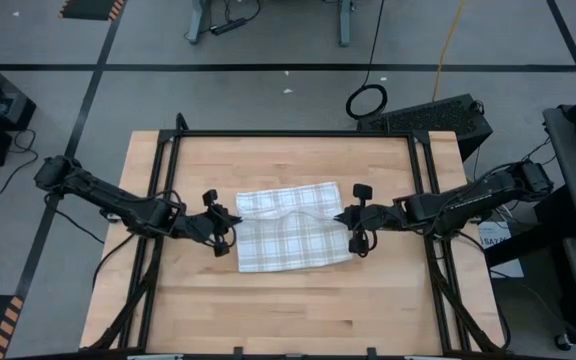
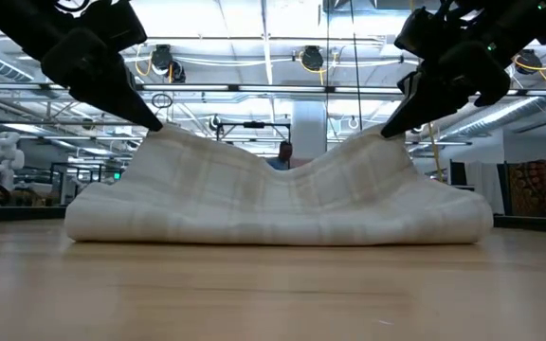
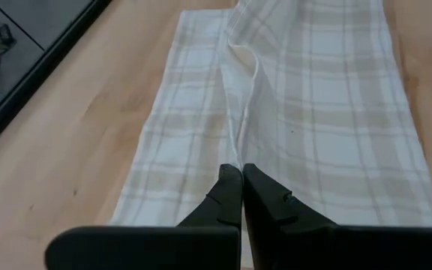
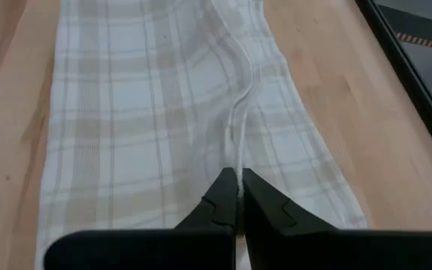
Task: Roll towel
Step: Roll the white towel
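The white plaid towel (image 1: 293, 228) lies in the middle of the wooden table (image 1: 298, 310), and a ridge across it is raised off the wood. My left gripper (image 1: 232, 220) is shut on the ridge's left end. My right gripper (image 1: 348, 220) is shut on its right end. In the low view the towel (image 2: 273, 194) rises to a peak at each gripper and sags between the two. Its lower layers rest flat on the table. My left gripper pinches a raised fold of cloth at the towel's left edge (image 3: 238, 156) between its two fingertips (image 2: 152, 123). It comes slanting down from the table's left. The cloth there is lifted clear and the rest lies on the table. My right gripper pinches a raised fold at the towel's right edge (image 4: 238, 159) between its two fingertips (image 2: 388, 131). It comes slanting down from the table's right. The held cloth is lifted, and it sags slack toward the middle (image 2: 282, 169).
A black metal frame (image 1: 298, 133) runs round the table's far edge and sides. Bare wood lies on the near side of the towel (image 1: 298, 300) and beyond its far edge (image 1: 288, 160). A person (image 2: 283, 156) shows far off in the room behind.
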### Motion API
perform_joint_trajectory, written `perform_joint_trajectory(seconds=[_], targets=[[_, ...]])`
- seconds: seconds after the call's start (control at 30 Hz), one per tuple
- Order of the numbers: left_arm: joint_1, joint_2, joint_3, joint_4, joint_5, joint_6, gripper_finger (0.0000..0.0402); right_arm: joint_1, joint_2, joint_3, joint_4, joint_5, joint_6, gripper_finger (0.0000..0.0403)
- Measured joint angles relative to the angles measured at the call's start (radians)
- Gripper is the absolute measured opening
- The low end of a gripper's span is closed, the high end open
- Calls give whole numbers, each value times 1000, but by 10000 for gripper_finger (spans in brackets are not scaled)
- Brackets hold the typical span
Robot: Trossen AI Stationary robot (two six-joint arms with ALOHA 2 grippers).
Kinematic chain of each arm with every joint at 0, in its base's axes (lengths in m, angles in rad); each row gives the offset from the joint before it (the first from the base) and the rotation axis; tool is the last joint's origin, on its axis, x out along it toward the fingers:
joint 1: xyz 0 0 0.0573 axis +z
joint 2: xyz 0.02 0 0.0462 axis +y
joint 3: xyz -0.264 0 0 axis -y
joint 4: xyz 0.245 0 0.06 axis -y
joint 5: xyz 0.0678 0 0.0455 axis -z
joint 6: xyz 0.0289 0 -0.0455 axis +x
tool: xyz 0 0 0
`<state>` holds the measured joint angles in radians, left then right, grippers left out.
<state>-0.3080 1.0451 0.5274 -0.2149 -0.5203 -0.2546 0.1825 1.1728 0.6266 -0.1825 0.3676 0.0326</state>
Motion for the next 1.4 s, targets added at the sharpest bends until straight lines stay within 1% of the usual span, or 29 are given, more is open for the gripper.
perform_joint_trajectory(seconds=[0.33,0.5,0.63,0.77,0.83,0.9,1.03,1.1,1.17,1.23,1.3,1.4], targets=[[0,0,0,-2,0,28,4,0,0,0,-2,-2,3,0],[-19,0,0,0,18,33,4,0,0,0,-1,-3,6,0],[-34,0,0,5,21,28,4,1,0,0,1,-3,48,0],[-56,0,0,60,23,1,4,18,0,0,1,-17,156,0],[-71,0,0,83,38,-18,4,35,0,0,-3,-57,213,0],[-82,0,0,119,76,-64,4,56,0,0,-10,-104,305,0],[-113,0,1,206,207,-197,4,94,-24,0,-6,-209,493,0],[-134,0,2,240,228,-245,4,108,-46,0,-2,-240,585,0],[-152,0,2,276,230,-263,4,124,-74,0,23,-243,669,0],[-169,0,11,293,230,-263,4,138,-101,1,58,-242,713,0],[-180,0,29,297,230,-262,4,149,-120,1,70,-243,755,0],[-188,0,58,283,228,-261,4,164,-148,1,86,-243,862,0]])
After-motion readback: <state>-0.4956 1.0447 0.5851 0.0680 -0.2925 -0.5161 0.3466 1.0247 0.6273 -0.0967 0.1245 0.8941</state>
